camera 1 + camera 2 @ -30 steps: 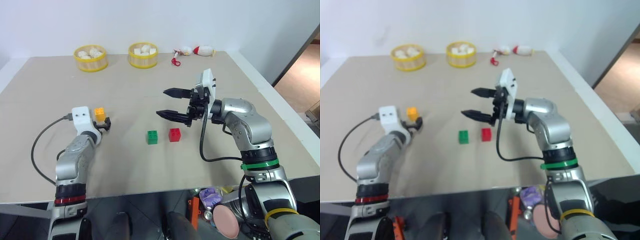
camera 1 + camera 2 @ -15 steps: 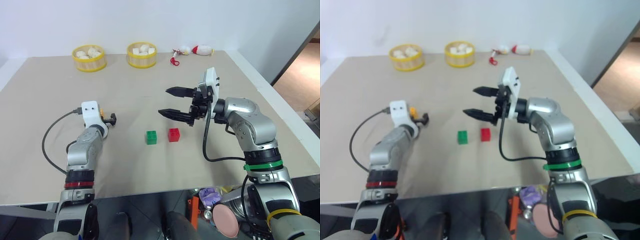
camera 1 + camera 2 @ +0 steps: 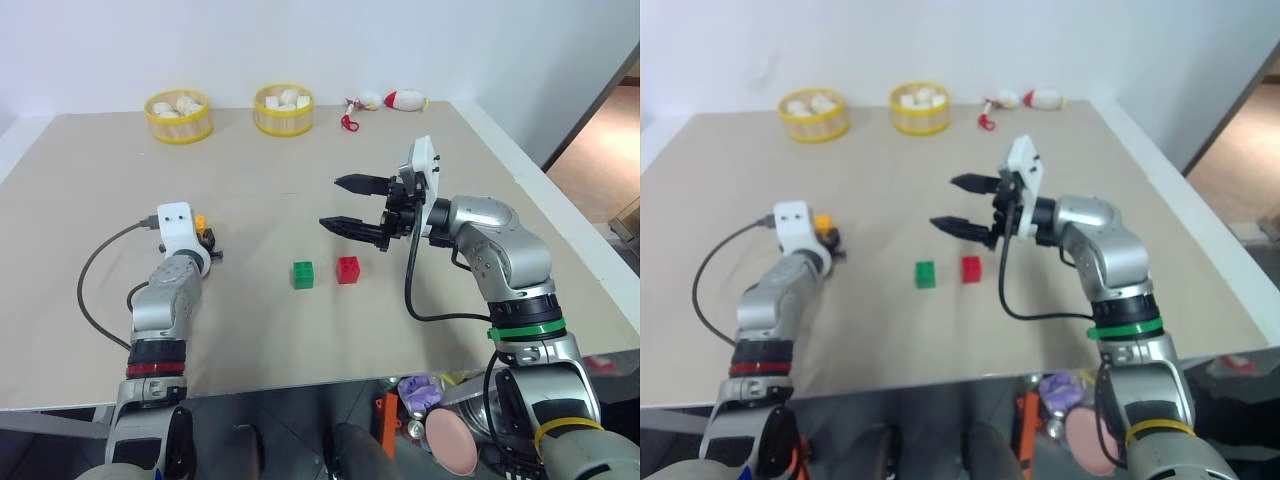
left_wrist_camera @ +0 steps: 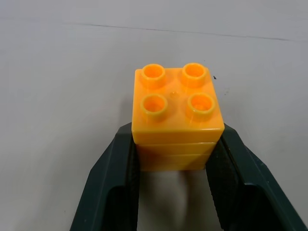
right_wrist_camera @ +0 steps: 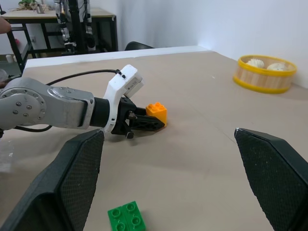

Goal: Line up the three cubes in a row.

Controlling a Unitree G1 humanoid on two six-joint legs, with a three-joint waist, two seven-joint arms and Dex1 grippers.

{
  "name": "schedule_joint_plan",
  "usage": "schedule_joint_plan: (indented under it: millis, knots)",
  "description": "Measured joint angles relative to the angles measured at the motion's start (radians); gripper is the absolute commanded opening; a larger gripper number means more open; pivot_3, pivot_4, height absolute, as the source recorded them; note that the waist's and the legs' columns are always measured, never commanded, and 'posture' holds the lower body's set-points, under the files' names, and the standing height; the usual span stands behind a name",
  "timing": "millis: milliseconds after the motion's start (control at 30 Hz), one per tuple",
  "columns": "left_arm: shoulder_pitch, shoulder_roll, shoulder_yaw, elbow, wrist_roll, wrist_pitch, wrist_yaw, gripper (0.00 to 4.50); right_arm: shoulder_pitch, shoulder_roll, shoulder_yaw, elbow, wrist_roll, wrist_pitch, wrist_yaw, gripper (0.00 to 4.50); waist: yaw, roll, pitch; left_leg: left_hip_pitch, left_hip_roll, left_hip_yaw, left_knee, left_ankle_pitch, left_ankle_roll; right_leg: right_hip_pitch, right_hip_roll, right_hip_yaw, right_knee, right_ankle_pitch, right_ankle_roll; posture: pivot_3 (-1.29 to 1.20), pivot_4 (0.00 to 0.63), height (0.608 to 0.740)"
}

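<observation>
Head views: the left gripper (image 3: 207, 243) sits low over the table (image 3: 300, 330) on the robot's left side, fingers drawn in against the orange-yellow cube (image 3: 200, 223), which shows just past the white wrist housing. The green cube (image 3: 303, 274) and the red cube (image 3: 348, 269) sit side by side near mid-table, close together but not touching, well apart from the orange-yellow one. The right gripper (image 3: 352, 205) hangs above the table behind the red cube, pointing toward the robot's left, its two black fingers spread wide with nothing between them. Two yellow baskets (image 3: 180, 117) of white lumps stand at the far edge.

Left wrist view: both dark fingers (image 4: 111, 185) press the opposite side faces of the orange-yellow cube, clamped on its lower half. The cube is upright, four studs up, resting on the table surface.

Right wrist view: the right gripper's own fingers (image 5: 72, 185) stand far apart, empty. Between them, further off, the left gripper (image 5: 153, 124) holds the orange-yellow cube at its tips on the table. The green cube (image 5: 125, 218) lies nearer, studs up. One basket (image 5: 263, 77) sits beyond.
</observation>
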Motion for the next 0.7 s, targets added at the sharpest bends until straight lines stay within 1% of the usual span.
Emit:
schedule_joint_plan:
  millis: [67,167,233,267,333,400,467,500,567,600,700]
  knots:
    - [0.000,0.026,-0.015,0.003,0.013,-0.033,-0.039,1.31,0.000,-0.003,0.000,0.000,-0.002,-0.001,0.005,4.50,0.000,0.000,0.000,0.000,0.000,0.000,0.000,0.000,0.000,0.000,0.000,0.000,0.000,0.000,0.000,0.00,0.150,0.740]
    - [0.000,0.074,-0.037,0.008,0.010,-0.121,-0.146,1.31,0.000,-0.021,0.000,0.000,-0.001,0.003,0.026,4.50,0.000,0.000,0.000,0.000,0.000,0.001,-0.001,0.000,0.000,0.000,0.000,0.000,0.000,0.000,0.000,0.00,0.150,0.740]
    - [0.000,0.098,-0.043,0.011,-0.021,-0.189,-0.273,1.31,0.010,-0.066,0.000,-0.012,0.005,0.015,0.070,4.50,0.001,0.000,0.000,0.000,-0.001,0.001,-0.002,0.000,0.000,0.000,-0.001,0.000,-0.001,0.000,0.000,0.00,0.150,0.740]
    - [0.000,0.105,-0.044,0.011,-0.031,-0.202,-0.307,1.31,0.015,-0.078,0.001,-0.018,0.008,0.018,0.083,4.50,0.002,0.000,0.000,0.000,-0.001,0.001,-0.002,0.000,0.000,0.000,-0.001,0.000,-0.001,-0.001,-0.001,0.00,0.150,0.740]
    - [0.003,0.161,-0.068,0.014,-0.058,-0.267,-0.472,1.31,0.044,-0.119,0.002,-0.045,0.015,0.023,0.130,4.50,0.001,0.000,0.000,0.000,-0.001,0.001,-0.003,0.000,0.000,-0.001,-0.001,0.000,-0.002,-0.001,-0.001,0.00,0.150,0.740]
    - [0.011,0.195,-0.082,0.015,-0.071,-0.306,-0.568,1.31,0.061,-0.139,0.002,-0.048,0.017,0.026,0.153,4.50,0.001,0.000,0.000,0.000,-0.001,0.001,-0.003,0.000,0.000,-0.001,-0.001,0.000,-0.002,-0.001,-0.001,0.00,0.150,0.740]
    - [0.033,0.225,-0.092,0.014,-0.127,-0.326,-0.720,1.31,0.089,-0.170,0.002,-0.065,0.020,0.029,0.181,4.50,0.000,0.000,0.000,0.000,0.000,0.002,-0.004,0.000,0.000,-0.001,-0.001,0.000,-0.002,-0.002,-0.001,0.00,0.150,0.740]
    - [0.040,0.229,-0.093,0.014,-0.145,-0.325,-0.759,1.31,0.093,-0.175,0.002,-0.065,0.020,0.031,0.187,4.50,-0.001,0.000,0.000,0.000,0.000,0.002,-0.003,0.000,0.000,-0.002,-0.001,0.001,-0.002,-0.002,-0.001,0.00,0.150,0.740]
    - [0.058,0.259,-0.108,-0.001,-0.213,-0.315,-0.923,1.31,0.097,-0.176,0.001,-0.075,0.026,0.037,0.188,4.50,-0.003,0.000,0.000,0.000,0.001,0.002,-0.003,0.000,0.000,-0.002,0.000,0.001,-0.001,-0.002,-0.002,0.00,0.150,0.740]
    - [0.060,0.266,-0.114,-0.003,-0.219,-0.315,-0.945,1.31,0.098,-0.176,0.001,-0.077,0.027,0.038,0.187,4.50,-0.003,0.000,0.000,0.000,0.001,0.002,-0.003,0.000,0.000,-0.002,0.000,0.001,-0.001,-0.002,-0.002,0.00,0.150,0.740]
    - [0.072,0.319,-0.162,-0.004,-0.229,-0.330,-1.105,1.31,0.102,-0.176,0.001,-0.087,0.030,0.042,0.179,4.50,-0.003,0.000,0.000,0.000,0.001,0.002,-0.003,0.000,0.000,-0.002,0.000,0.001,-0.001,-0.002,-0.002,0.00,0.150,0.740]
